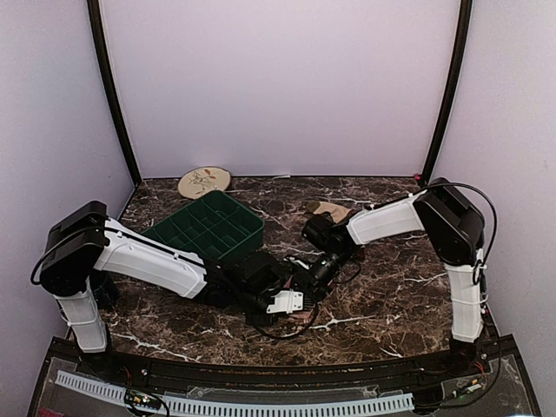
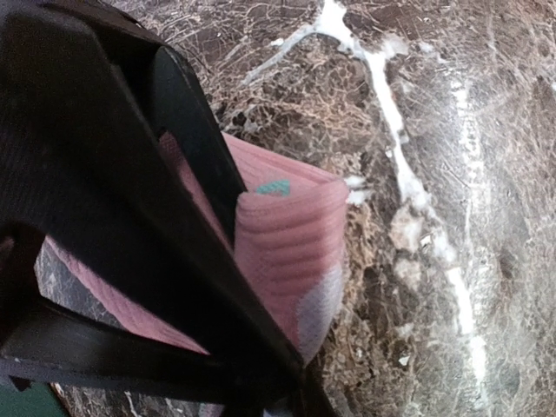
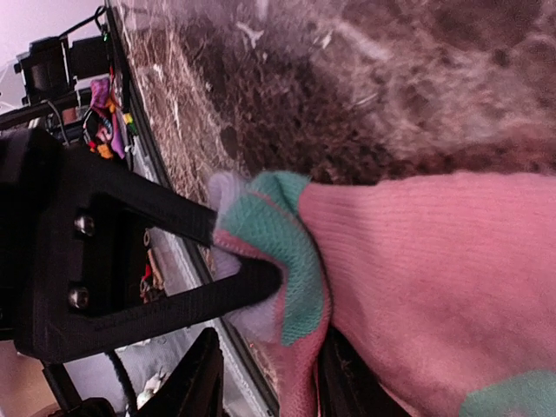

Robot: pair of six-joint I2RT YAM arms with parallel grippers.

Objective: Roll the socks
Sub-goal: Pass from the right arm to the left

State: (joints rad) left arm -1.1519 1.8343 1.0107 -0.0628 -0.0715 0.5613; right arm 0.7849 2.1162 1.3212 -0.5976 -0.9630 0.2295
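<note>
From my station, any lettering on the rig is too small for me to read, so I go straight to the containers. A dark green tray point(image 1: 252, 234) divided into many small compartments sits on the marble table point(image 1: 391, 295) at left of centre, behind the left forearm. I see nothing but green floor in the cells facing the top camera. Near it, at the back wall, lies a round cream plate point(image 1: 204, 182) with a leafy drawing on it. Both arms reach in and meet at the middle of the table, just in front of the tray. The left gripper point(image 1: 280, 288) is pressed together on the pink sock point(image 2: 291, 252). In its wrist view the black fingers point(image 2: 191, 148) close on the fabric, and the ribbed end is folded over into a thick roll showing a small mint spot point(image 2: 274, 187). The sock lies on the marble below. The right gripper point(image 3: 236, 321) stands spread. The sock's mint-edged end point(image 3: 291, 252) lies against the tip of the upper finger and hangs down between the two, and I cannot tell whether that contact holds it at all. The rest of the pink knit stretches away to the right across the dark stone. The tan sock point(image 1: 330, 209) lies flat on the table beyond the right forearm, well apart from both grippers and toward the back.
</note>
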